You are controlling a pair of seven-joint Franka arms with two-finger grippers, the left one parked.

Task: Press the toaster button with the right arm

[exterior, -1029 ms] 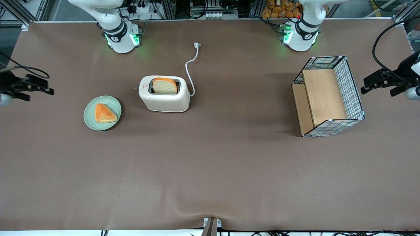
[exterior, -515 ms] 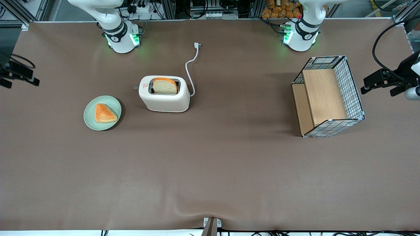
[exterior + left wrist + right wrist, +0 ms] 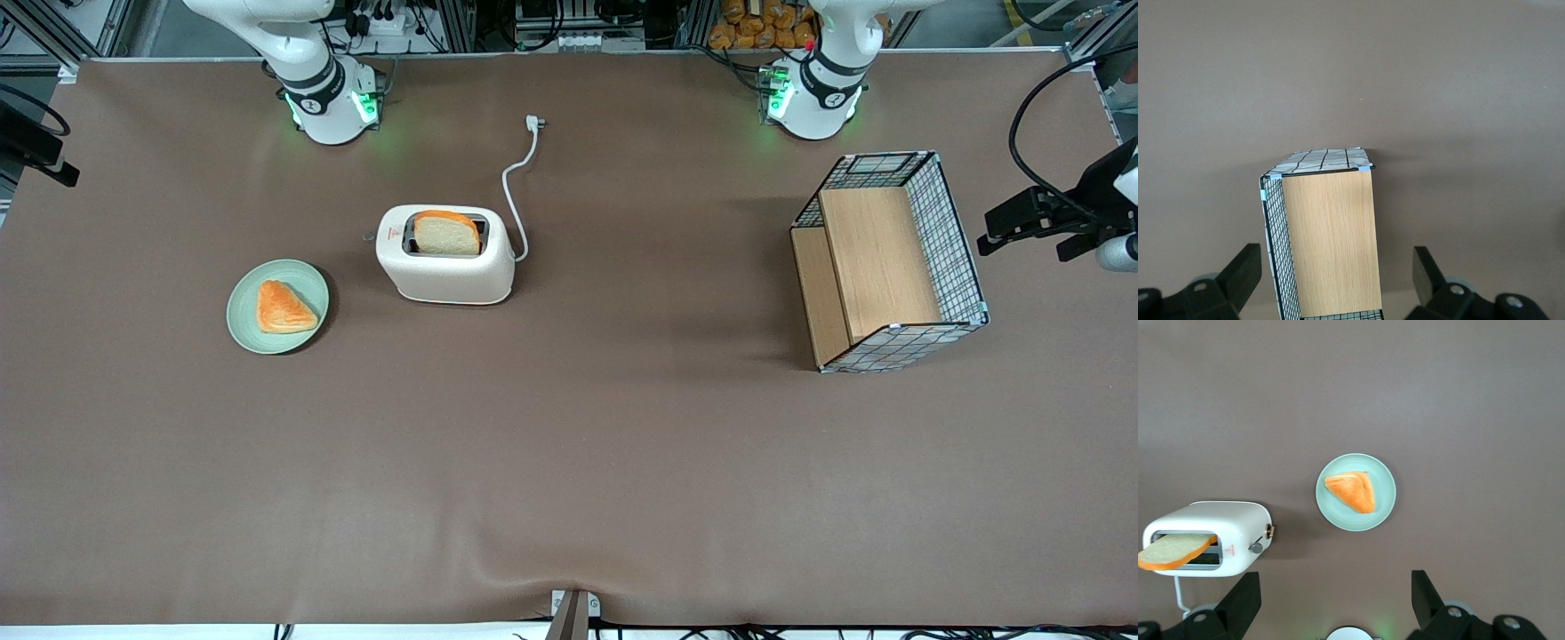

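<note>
The end effector [image 3: 1336, 613] is spread wide and holds nothing, at the upper left edge of the front view, well apart from the toaster [image 3: 445, 255]. The toaster button [image 3: 368, 236] sticks out of its narrow end, near the plate [image 3: 277, 307] with a pastry [image 3: 283, 308]

toaster [image 3: 446, 267]: cream, upright, bread in slot | button [image 3: 368, 236]: grey knob at its 9 o'clock end | gripper [image 3: 1336, 613]: high, open, well apart

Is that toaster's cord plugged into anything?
Unplugged. The toaster's white cord ends in a plug lying loose on the table. The gripper, open, hangs high above the plate.
</note>
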